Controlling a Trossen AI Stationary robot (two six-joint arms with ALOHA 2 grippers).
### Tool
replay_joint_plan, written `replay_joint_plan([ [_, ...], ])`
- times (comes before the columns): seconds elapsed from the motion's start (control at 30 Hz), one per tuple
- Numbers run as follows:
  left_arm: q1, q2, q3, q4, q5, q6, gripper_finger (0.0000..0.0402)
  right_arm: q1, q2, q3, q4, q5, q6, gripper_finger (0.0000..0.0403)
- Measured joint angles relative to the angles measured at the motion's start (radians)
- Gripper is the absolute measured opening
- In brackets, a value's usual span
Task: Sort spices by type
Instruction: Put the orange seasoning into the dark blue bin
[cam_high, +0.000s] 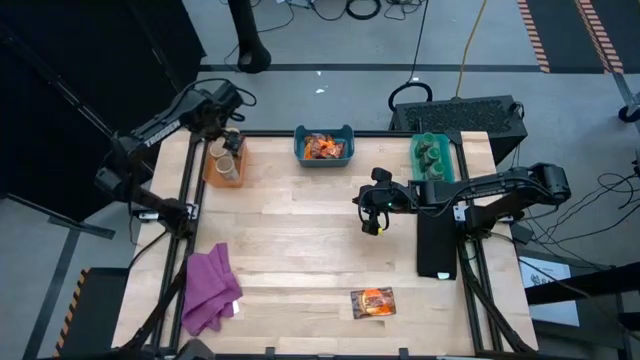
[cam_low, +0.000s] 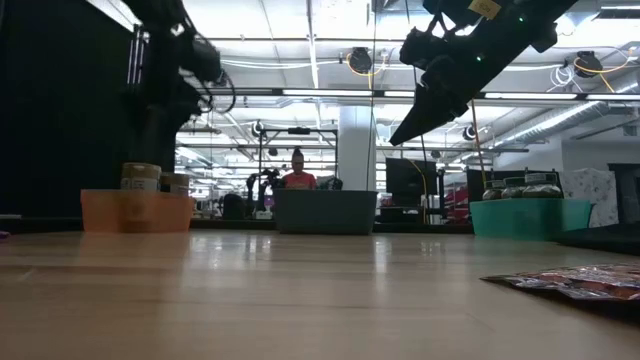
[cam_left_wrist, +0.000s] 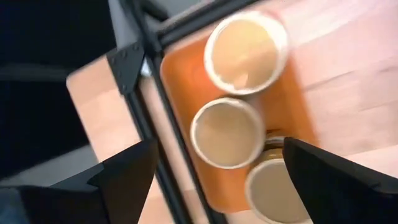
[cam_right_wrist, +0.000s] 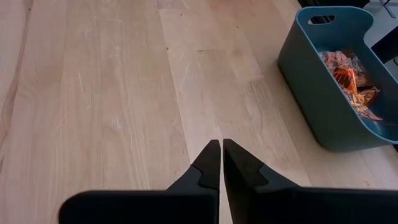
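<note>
I am looking down at the wooden tabletop (cam_high: 300, 240), which is carrying three bins along its far edge and a purple cloth (cam_high: 210, 288) lying at the near left corner. The blue bin (cam_high: 324, 146) is sitting at the middle and holding orange-and-dark packets (cam_right_wrist: 348, 84); the teal bin (cam_high: 433, 157) to its right is holding dark-green jars (cam_high: 432, 152); the orange bin (cam_high: 224, 164) at the far left is holding three tan jars (cam_left_wrist: 227, 132) with cream tops. My left tool (cam_left_wrist: 217, 177) is hovering directly above that orange bin with its fingers standing wide apart and nothing between them. My right tool (cam_high: 370, 224) is hanging over bare wood at mid-table, between the blue and teal bins and nearer to me, fingers pressed together and holding nothing. One packet (cam_high: 372, 302) is lying flat near the front edge, well apart from both tools.
</note>
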Motion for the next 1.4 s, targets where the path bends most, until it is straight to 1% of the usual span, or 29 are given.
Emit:
replay_joint_plan([
  [0.1,-0.057,-0.061,0.007,0.027,0.0,-0.001,0.0349,0.0,0.0,0.0,0.0,0.0,0.0,0.0],
  [0.2,-0.136,-0.138,0.007,0.071,0.001,-0.015,0.0349,0.0,0.0,0.0,0.0,0.0,0.001,0.0],
  [0.33,-0.283,-0.235,0.005,0.142,0.004,-0.041,0.0349,0.005,0.0,0.0,0.0,0.0,0.019,0.0],
  [0.5,-0.501,-0.322,-0.038,0.281,0.004,-0.062,0.0349,0.046,0.0,0.0,0.019,0.0,0.02,0.0],
  [0.6,-0.626,-0.352,-0.089,0.382,0.001,-0.063,0.0349,0.088,0.0,0.018,0.009,0.004,0.031,0.0],
  [0.67,-0.701,-0.361,-0.121,0.44,-0.018,-0.062,0.0349,0.12,0.0,0.042,-0.01,0.009,0.055,0.0],
  [0.87,-0.88,-0.357,-0.21,0.564,-0.094,-0.069,0.0349,0.24,0.0,0.133,-0.134,0.034,0.152,0.0],
  [0.97,-0.938,-0.356,-0.26,0.597,-0.118,-0.079,0.0349,0.292,0.0,0.176,-0.231,0.032,0.237,0.0],
  [1.1,-0.989,-0.356,-0.309,0.633,-0.169,-0.089,0.0349,0.353,0.0,0.207,-0.335,0.022,0.366,0.0],
  [1.27,-1.012,-0.357,-0.347,0.666,-0.235,-0.098,0.0349,0.397,0.006,0.208,-0.375,-0.085,0.509,0.0],
  [1.33,-1.012,-0.356,-0.356,0.673,-0.257,-0.098,0.0349,0.407,0.02,0.208,-0.375,-0.12,0.562,0.0],
  [1.4,-1.012,-0.356,-0.359,0.68,-0.301,-0.104,0.0349,0.417,0.046,0.209,-0.376,-0.166,0.604,0.0],
])
